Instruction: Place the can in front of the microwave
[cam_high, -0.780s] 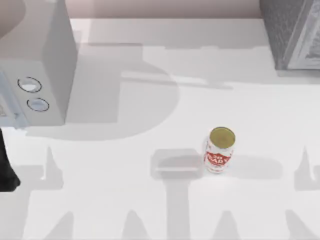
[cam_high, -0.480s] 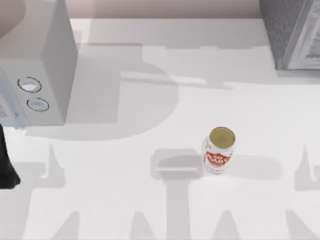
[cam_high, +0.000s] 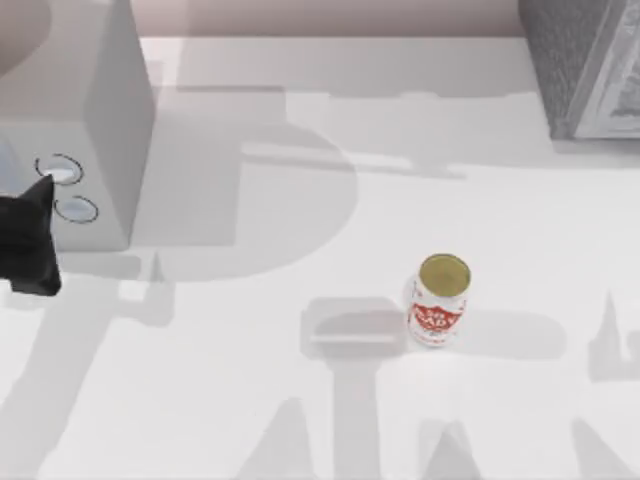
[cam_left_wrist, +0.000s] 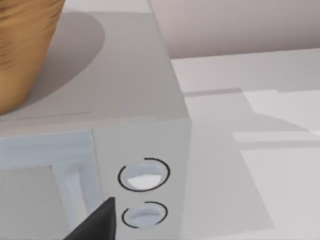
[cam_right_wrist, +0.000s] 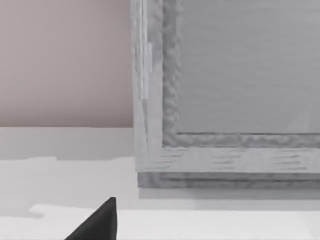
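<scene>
The can (cam_high: 440, 300) stands upright on the white table (cam_high: 300, 420), right of centre, its gold top and red-lettered white body showing. The microwave (cam_high: 70, 120) is the large light grey box at the back left, with two ringed dials (cam_high: 68, 190) on its front. My left gripper (cam_high: 32, 235) hovers at the table's left edge, just before the microwave's front panel and far left of the can. In the left wrist view the microwave (cam_left_wrist: 140, 125) and its dials (cam_left_wrist: 144, 176) loom close. A dark tip of my right gripper (cam_right_wrist: 100, 222) shows in the right wrist view.
A darker speckled grey box (cam_high: 585, 70) stands at the back right corner and sits close in the right wrist view (cam_right_wrist: 225, 100). A golden-brown rounded object (cam_left_wrist: 22, 45) rests on the microwave's top. A wall runs behind the table.
My left gripper has risen from the lower left edge toward the microwave's front and slightly right. The can has not moved.
</scene>
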